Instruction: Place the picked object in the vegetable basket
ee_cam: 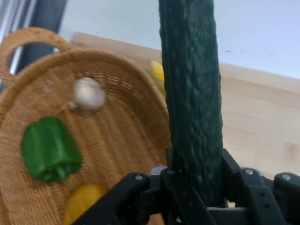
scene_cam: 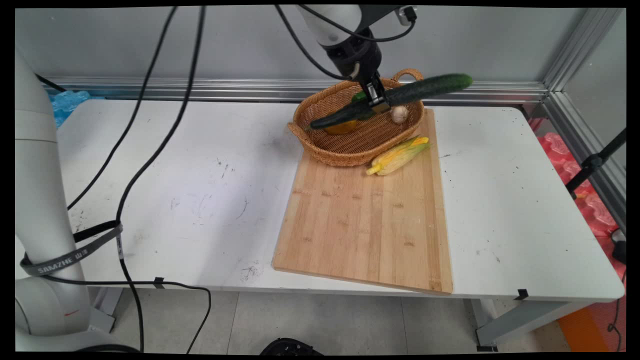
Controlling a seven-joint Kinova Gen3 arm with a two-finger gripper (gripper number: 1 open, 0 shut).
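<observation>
My gripper (scene_cam: 377, 102) is shut on a long dark green cucumber (scene_cam: 400, 97), held in the air over the wicker basket (scene_cam: 350, 150). The cucumber lies slanted, its right end higher and past the basket's rim. In the hand view the cucumber (ee_cam: 192, 93) runs up from between the fingers of my gripper (ee_cam: 194, 187). Inside the basket (ee_cam: 136, 131) lie a green pepper (ee_cam: 49, 150), a yellow pepper (ee_cam: 82, 201) and a pale garlic bulb (ee_cam: 88, 93).
The basket stands on the far end of a wooden cutting board (scene_cam: 365, 220). An ear of corn in its husk (scene_cam: 397, 155) lies on the board beside the basket. Black cables (scene_cam: 150, 125) hang over the table's left half.
</observation>
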